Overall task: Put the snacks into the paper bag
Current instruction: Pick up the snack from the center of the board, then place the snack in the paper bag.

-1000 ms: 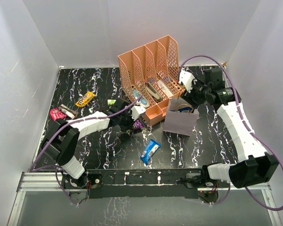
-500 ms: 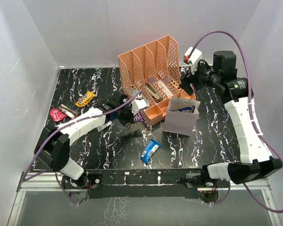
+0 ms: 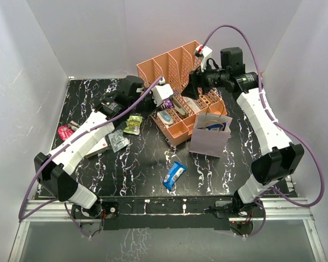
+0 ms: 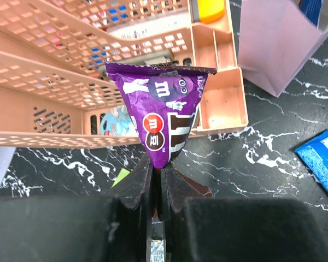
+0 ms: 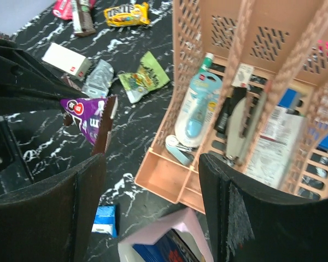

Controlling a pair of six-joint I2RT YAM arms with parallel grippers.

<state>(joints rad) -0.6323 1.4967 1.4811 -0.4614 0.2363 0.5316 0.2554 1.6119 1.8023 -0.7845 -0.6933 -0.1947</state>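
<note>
My left gripper is shut on a purple M&M's packet and holds it in the air by the front of the peach organiser, left of the paper bag. The bag stands open with a dark blue crisp bag inside; it also shows in the left wrist view and the right wrist view. My right gripper is open and empty above the organiser. A blue-white bar, a green packet, a clear wrapper and a red packet lie on the table.
The peach mesh organiser stands at the back centre holding pens, a blue-white tool and papers. A yellow-orange packet and a small white box lie to the left. White walls enclose the black marbled table.
My left gripper rose from the table with the purple packet and moved back and right to the organiser's front. My right arm swung from beside the bag up and left over the organiser.
</note>
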